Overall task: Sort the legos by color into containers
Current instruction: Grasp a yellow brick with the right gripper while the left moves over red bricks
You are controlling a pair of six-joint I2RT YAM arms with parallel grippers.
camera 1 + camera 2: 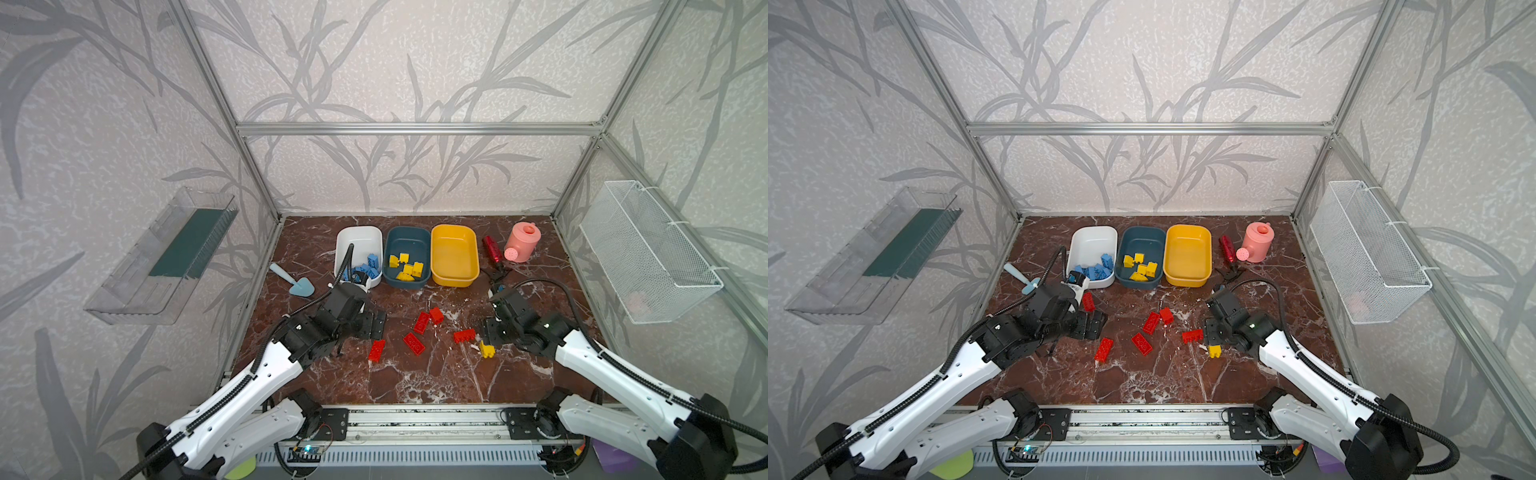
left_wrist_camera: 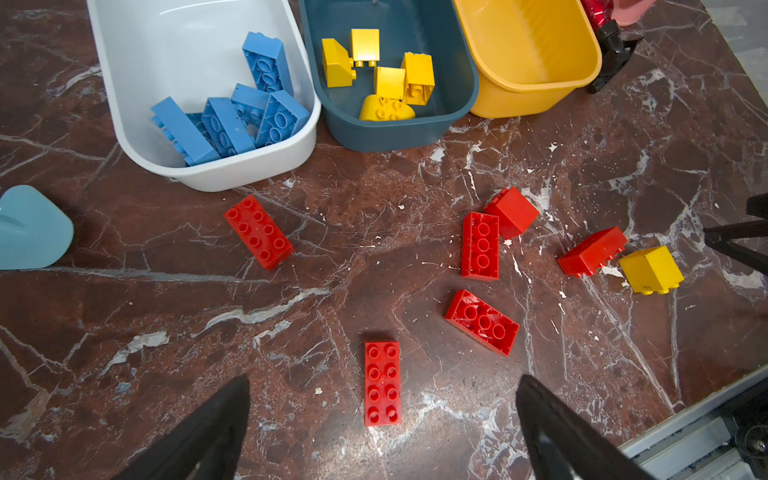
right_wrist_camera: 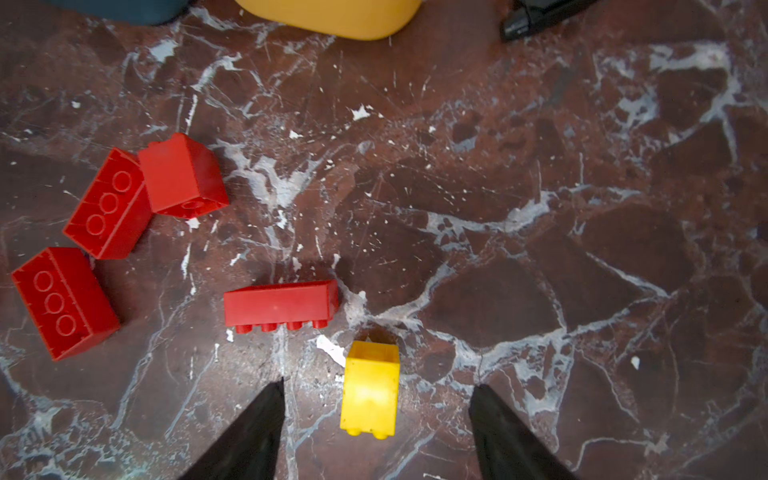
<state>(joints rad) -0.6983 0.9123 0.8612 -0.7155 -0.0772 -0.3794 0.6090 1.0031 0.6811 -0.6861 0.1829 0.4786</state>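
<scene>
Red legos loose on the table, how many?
6 red legos: one by the white tub; two touching at centre; one beside the loose yellow brick; two more nearer the front. None seems hidden.

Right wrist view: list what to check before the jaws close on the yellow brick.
1. Small yellow plastic brick sits between the right gripper jaws: ok.
2. Jaws stand wider than the brick: ok.
3. Red rectangular brick on its side is apart from the yellow one: ok, though close.
4. Fingertips down at brick height: cannot tell.
5. Dark teal plastic tub holding the other yellow bricks has room: ok.
6. Left gripper open, empty, away from this brick: ok.
</scene>
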